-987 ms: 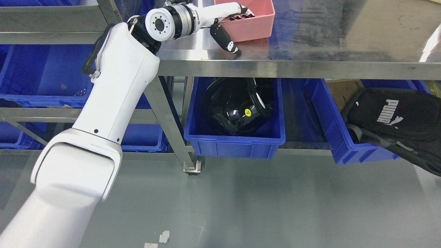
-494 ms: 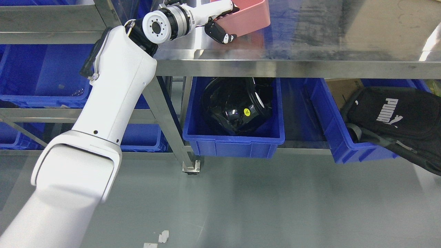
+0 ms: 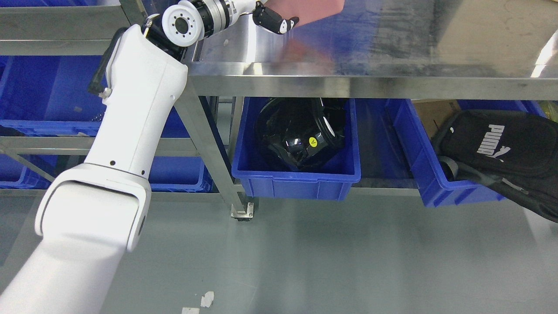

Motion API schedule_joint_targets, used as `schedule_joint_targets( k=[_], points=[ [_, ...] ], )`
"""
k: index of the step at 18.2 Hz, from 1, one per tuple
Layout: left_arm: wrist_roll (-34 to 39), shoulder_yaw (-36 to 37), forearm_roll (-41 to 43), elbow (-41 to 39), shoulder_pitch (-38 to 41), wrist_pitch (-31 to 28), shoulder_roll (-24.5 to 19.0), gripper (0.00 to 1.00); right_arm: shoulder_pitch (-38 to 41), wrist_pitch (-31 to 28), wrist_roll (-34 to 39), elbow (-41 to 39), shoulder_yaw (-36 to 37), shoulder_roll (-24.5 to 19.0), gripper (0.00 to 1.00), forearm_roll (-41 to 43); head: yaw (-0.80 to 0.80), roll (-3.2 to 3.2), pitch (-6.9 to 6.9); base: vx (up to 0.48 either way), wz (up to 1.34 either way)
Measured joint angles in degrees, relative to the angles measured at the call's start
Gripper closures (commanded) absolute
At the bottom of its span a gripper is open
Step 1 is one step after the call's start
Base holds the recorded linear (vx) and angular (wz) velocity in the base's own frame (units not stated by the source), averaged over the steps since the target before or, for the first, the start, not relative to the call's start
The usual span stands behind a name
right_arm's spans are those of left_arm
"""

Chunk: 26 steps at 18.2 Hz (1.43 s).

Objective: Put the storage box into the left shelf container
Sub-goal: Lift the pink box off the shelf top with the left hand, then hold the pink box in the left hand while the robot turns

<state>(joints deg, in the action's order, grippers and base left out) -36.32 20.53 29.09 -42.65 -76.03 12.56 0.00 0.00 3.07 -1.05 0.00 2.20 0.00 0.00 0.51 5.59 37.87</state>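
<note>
Most of the left hand (image 3: 272, 17) is cut off by the top edge of the head view; only a black thumb with a white tip shows, pressed against the underside of the pink storage box (image 3: 316, 8). The box too is largely out of frame, with just its lower corner visible, so its contents and rim cannot be seen. The hand is clamped on the box at its left end, thumb below; the other fingers are hidden.

The box hangs above the steel counter (image 3: 370, 48), clear of the surface, with a faint pink reflection beneath it. The left arm (image 3: 135, 109) rises from the lower left across the shelf frame (image 3: 205, 144).

Compared with 1 second ago, the box has lifted off the counter, tilted, and moved up and slightly left, and the wrist has shifted left with it.

Below the counter, a blue bin (image 3: 296, 179) holds a black helmet-like object (image 3: 301, 135), hard to identify in the shadow. To its right, a second blue bin (image 3: 436, 187) carries a black bag (image 3: 501, 152) that runs off the right edge. Blue shelf containers (image 3: 48, 96) sit at the left, partly hidden behind the arm.
</note>
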Motion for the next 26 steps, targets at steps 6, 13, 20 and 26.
schedule_joint_targets(
  k=[6, 13, 20, 26],
  points=[
    [-2.01, -5.22, -0.17, -3.02, 0.15, 7.63, 0.00, 0.98, 0.00, 0.11, 0.00, 0.00, 0.00, 0.00, 0.01, 0.00, 0.00, 0.00, 0.00, 0.000, 0.00],
    [-3.99, -8.42, -0.32, -11.60, 7.77, 10.08, 0.00, 0.98, -0.01, 0.15, 0.00, 0.00, 0.00, 0.00, 0.01, 0.00, 0.00, 0.00, 0.00, -0.004, 0.00],
    [-4.17, -7.01, -2.89, -22.22, 16.28, 10.32, 0.00, 0.98, -0.01, 0.41, 0.00, 0.00, 0.00, 0.00, 0.01, 0.00, 0.00, 0.00, 0.00, -0.112, 0.06],
    [-4.48, -3.71, -4.54, -29.67, 24.12, 10.18, 0.00, 0.98, 0.02, 0.22, 0.00, 0.00, 0.00, 0.00, 0.01, 0.00, 0.00, 0.00, 0.00, -0.187, 0.51]
  ],
)
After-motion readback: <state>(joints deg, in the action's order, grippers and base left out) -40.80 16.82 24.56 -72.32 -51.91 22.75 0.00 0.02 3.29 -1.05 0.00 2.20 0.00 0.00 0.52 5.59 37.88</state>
